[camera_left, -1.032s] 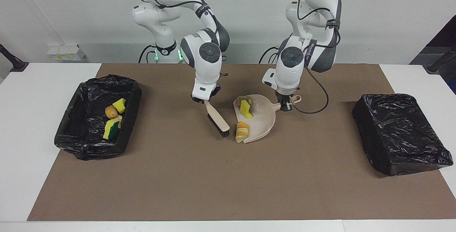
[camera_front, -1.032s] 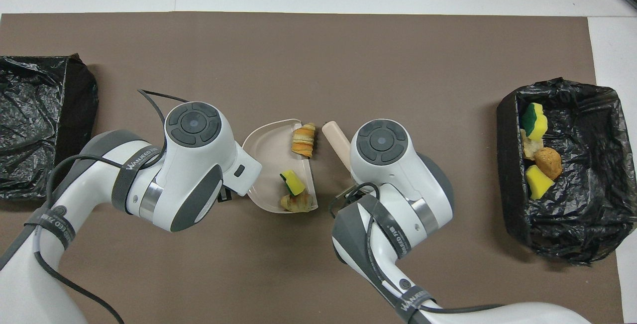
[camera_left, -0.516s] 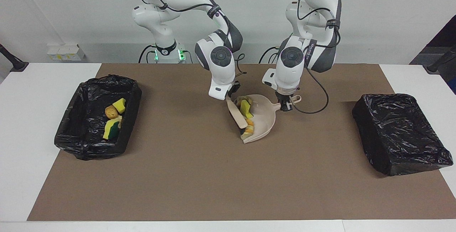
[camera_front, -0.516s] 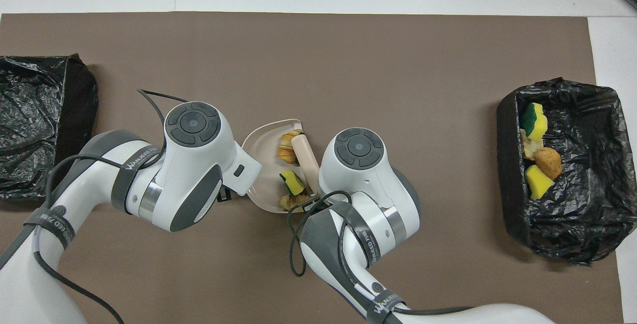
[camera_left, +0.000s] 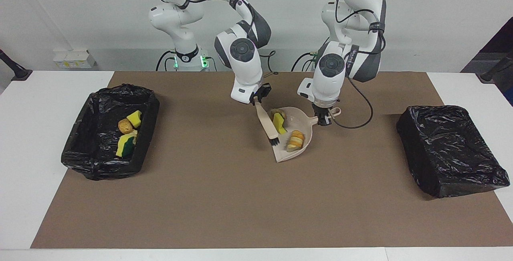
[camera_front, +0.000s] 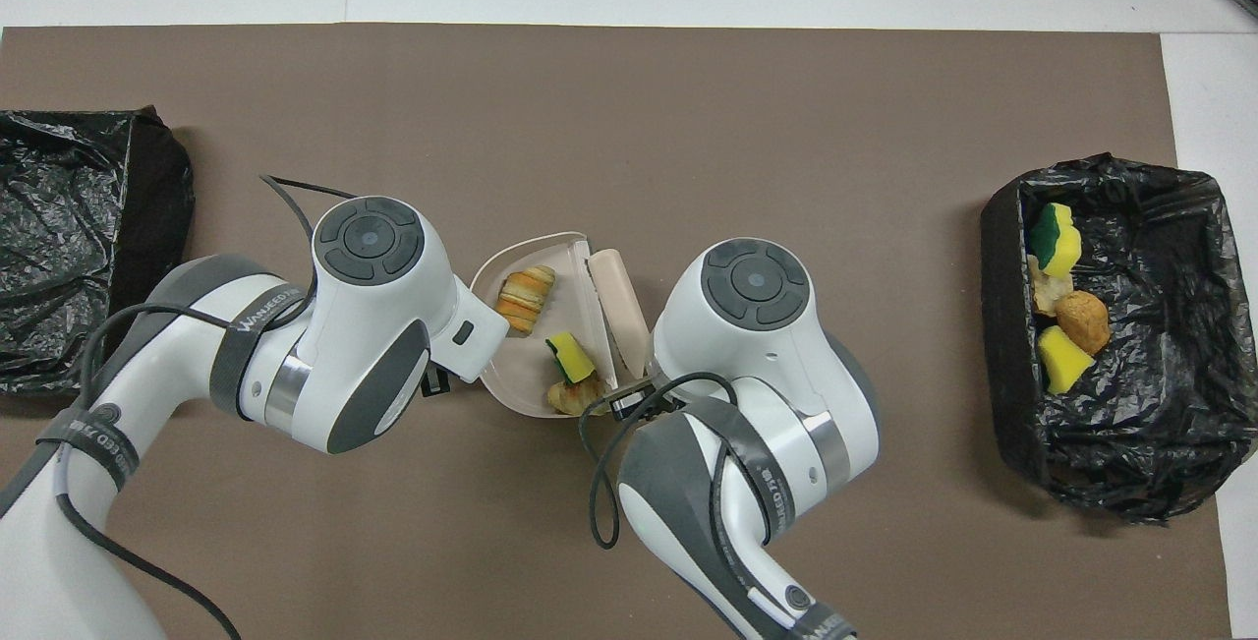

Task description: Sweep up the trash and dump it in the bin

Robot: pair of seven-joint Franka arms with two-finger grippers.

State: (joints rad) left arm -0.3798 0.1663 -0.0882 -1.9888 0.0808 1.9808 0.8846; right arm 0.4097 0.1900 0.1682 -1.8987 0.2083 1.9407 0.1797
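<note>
The beige dustpan (camera_left: 301, 126) lies mid-table, also in the overhead view (camera_front: 531, 343). In it are a golden pastry (camera_left: 295, 140) (camera_front: 526, 287), a yellow-and-green sponge chunk (camera_left: 277, 123) (camera_front: 569, 357) and a tan bread piece (camera_left: 276, 113) (camera_front: 576, 393). My left gripper (camera_left: 324, 120) is shut on the dustpan's handle. My right gripper (camera_left: 259, 100) is shut on the beige brush (camera_left: 266, 122) (camera_front: 619, 294), whose dark bristles sit at the pan's mouth. The black-lined bin (camera_left: 80, 160) (camera_front: 998, 325) at the right arm's end holds several more scraps (camera_left: 126, 144) (camera_front: 1063, 361).
A second black-bagged bin (camera_left: 449, 148) (camera_front: 69, 227) stands at the left arm's end of the table. The brown mat (camera_left: 224, 205) covers the middle of the white table.
My right gripper swung the brush toward the dustpan and pushed the pastry from the pan's mouth deep inside. The left gripper kept its hold on the handle; the pan shifted slightly.
</note>
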